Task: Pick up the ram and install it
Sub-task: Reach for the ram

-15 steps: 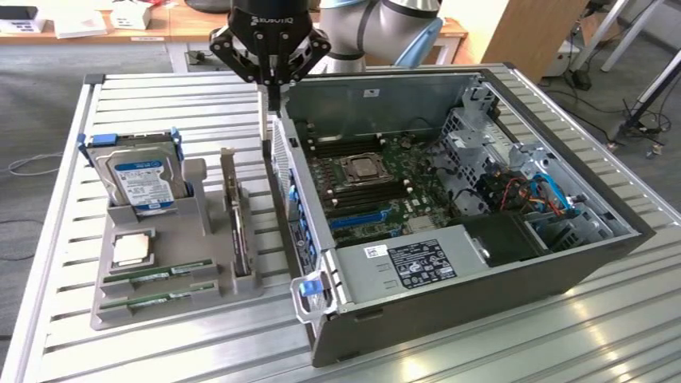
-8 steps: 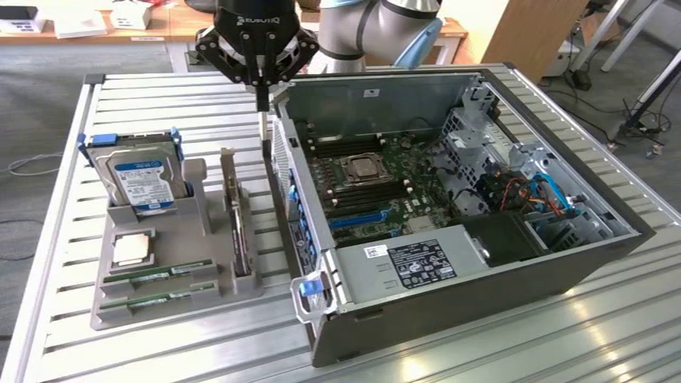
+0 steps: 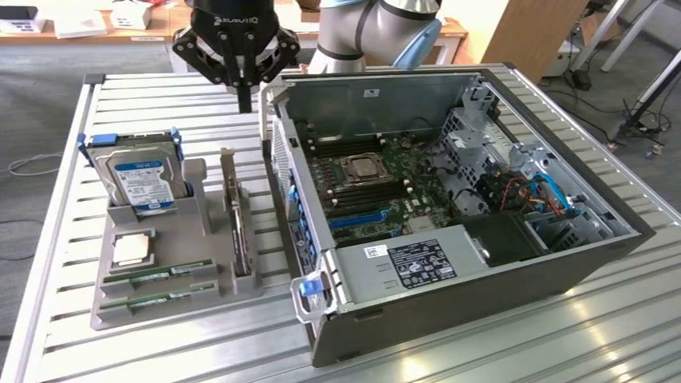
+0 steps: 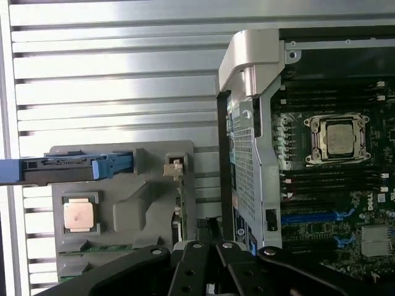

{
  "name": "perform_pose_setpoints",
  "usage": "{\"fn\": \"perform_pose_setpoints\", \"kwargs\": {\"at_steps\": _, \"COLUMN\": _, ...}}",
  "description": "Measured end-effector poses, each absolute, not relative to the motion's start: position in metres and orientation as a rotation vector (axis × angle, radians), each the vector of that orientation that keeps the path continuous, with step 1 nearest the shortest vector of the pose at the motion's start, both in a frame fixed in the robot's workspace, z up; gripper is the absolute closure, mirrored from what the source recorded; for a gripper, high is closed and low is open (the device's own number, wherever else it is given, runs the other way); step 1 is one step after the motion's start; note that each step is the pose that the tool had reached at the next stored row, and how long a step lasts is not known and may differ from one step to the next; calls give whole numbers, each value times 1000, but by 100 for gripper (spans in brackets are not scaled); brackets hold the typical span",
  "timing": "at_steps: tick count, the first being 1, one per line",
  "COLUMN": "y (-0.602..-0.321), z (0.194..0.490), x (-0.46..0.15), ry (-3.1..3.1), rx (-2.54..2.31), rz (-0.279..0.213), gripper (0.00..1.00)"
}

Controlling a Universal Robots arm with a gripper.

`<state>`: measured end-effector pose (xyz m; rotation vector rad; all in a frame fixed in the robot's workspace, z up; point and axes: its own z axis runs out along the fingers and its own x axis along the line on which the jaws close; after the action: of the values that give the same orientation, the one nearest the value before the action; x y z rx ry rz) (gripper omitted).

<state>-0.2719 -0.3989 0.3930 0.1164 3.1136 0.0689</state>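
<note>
Hovering at the top centre of the exterior view, the hand [image 3: 246, 102] is closed, its fingers pressed together with nothing between them. It hangs above the slatted metal worktop [image 3: 139, 100], just beside the upper-left corner of the open computer case [image 3: 500, 295]. The ram [image 3: 158, 274] lies well apart from it in the lower left of the frame: two green sticks on edge in the front slots of a grey tray [image 3: 197, 243]. That tray also carries a square silver processor chip [image 3: 133, 249], an upright hard drive [image 3: 139, 179] and an expansion card [image 3: 236, 231] standing on edge.
</note>
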Motion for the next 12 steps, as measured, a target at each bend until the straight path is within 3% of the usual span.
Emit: {"fn": "perform_pose_setpoints", "kwargs": {"at_steps": 12, "y": -399, "z": 393, "x": -301, "ry": 3114, "rx": 117, "rz": 69, "gripper": 89}}
